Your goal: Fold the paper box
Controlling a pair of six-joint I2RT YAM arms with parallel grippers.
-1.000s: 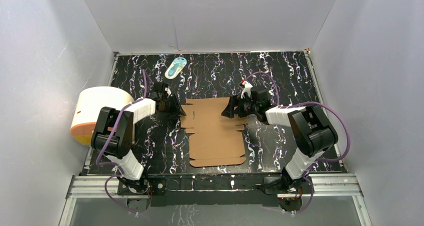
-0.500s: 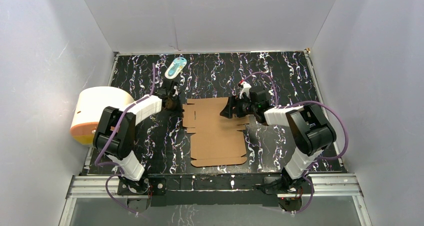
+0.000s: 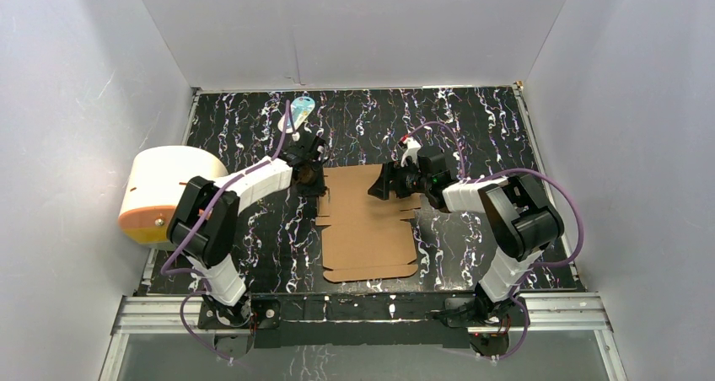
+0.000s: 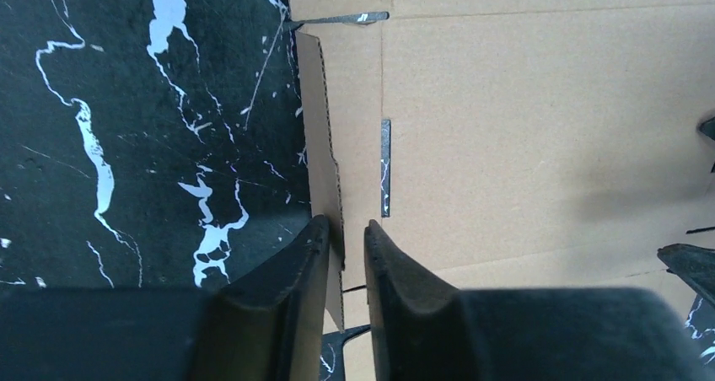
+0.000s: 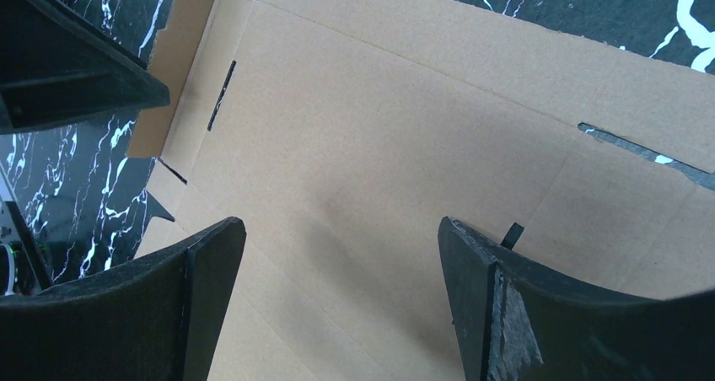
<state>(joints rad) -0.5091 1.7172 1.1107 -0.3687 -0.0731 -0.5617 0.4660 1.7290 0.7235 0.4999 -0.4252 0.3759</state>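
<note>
Black, white-veined marble tabletop carries a flat brown cardboard paper box at its centre. The left claw pinches its thin upturned left flap. The right claw gapes wide above the far panel.

Plain pale grey walls enclose a black tabletop veined with white, fronted by an aluminium rail, evenly lit.

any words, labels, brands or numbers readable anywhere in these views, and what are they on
No text can be read in any view.
Teal-white packet: printed, but too small and blurred to read.
Paper box: plain brown cardboard, no print.
White-and-orange cylinder: no lettering visible.
</note>
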